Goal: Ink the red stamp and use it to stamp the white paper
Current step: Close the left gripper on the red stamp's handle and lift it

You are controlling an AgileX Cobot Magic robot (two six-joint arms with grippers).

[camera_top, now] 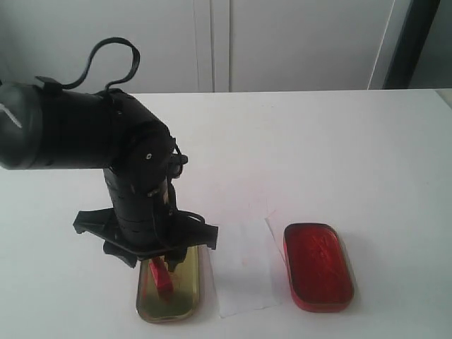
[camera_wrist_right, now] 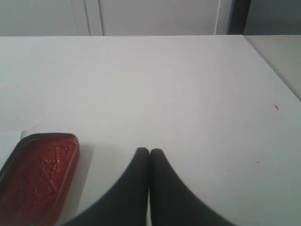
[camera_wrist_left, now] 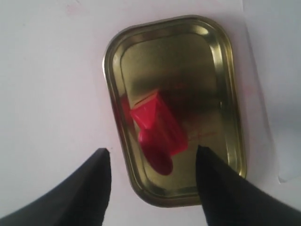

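1. The red stamp (camera_top: 162, 277) lies tipped over inside a gold tin (camera_top: 188, 286) at the lower left of the exterior view.
2. The left gripper (camera_wrist_left: 153, 154) hangs over that tin with its jaws spread wide. The stamp sits below and between them, and neither finger appears to touch it.
3. The white paper (camera_top: 244, 268) lies flat at the lower middle, just right of the gold tin.
4. A red ink-pad tin (camera_top: 318, 267) sits just right of the paper, red face up.
5. The right gripper (camera_wrist_right: 149, 151) is closed on nothing, fingertips pressed together over the white table (camera_wrist_right: 188, 94).
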